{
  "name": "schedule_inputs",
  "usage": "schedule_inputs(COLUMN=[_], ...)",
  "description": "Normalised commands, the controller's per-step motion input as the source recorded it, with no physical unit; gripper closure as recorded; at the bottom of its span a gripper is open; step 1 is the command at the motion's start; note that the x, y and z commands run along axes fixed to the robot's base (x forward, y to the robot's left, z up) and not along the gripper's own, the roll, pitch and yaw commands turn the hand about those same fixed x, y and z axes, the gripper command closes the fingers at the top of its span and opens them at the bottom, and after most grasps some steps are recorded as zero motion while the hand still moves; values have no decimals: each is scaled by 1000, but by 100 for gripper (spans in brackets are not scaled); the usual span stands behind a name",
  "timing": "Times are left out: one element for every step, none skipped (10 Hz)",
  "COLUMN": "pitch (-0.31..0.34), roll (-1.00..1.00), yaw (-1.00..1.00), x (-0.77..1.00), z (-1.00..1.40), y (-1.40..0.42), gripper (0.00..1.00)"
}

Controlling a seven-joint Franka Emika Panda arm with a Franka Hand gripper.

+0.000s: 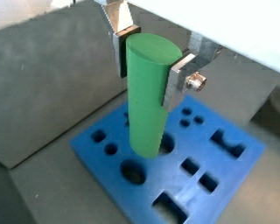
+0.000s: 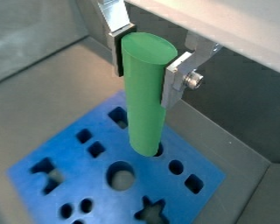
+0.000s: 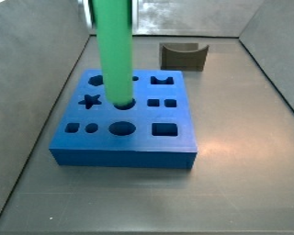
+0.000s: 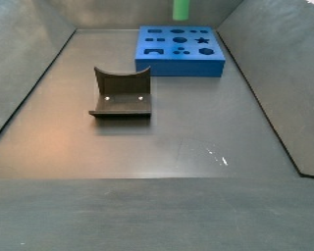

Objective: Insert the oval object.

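Observation:
The oval object, a long bright green peg [image 1: 149, 96], stands upright, and my gripper [image 1: 149, 63] is shut on its upper part. The silver fingers [image 1: 120, 39] press on its two sides in both wrist views; the peg also shows in a wrist view [image 2: 146, 92] with the gripper [image 2: 146, 66]. Its lower end hangs in the air above the blue block [image 1: 219, 188]. In a side view the peg [image 4: 181, 9] shows above the block [image 4: 180, 61]. The gripper is out of view in one side view; only its finger ends show in the other.
The blue block [image 3: 125, 147] has several differently shaped holes, among them a round one [image 2: 122, 178] and a star [image 3: 92, 101]. The dark fixture [image 4: 121, 94] stands on the grey floor apart from the block, also in a side view [image 3: 184, 57]. Grey walls enclose the floor.

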Motion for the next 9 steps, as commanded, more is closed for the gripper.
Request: schedule_inputs(pitch=[50, 10, 51, 39, 13, 29, 39, 44, 39], roll=[0, 0, 33, 39, 9, 7, 11, 4, 0], yaw=[-389, -309, -91, 0, 0, -6, -43, -69, -77], x=[220, 126, 6, 0, -49, -89, -120, -151, -71], z=[-529, -440, -257, -143, -131, -123, -106, -100, -137], y=[-394, -377, -174, 0, 0, 83, 146, 194, 89], gripper=[100, 100, 100, 100, 100, 100, 100, 100, 100])
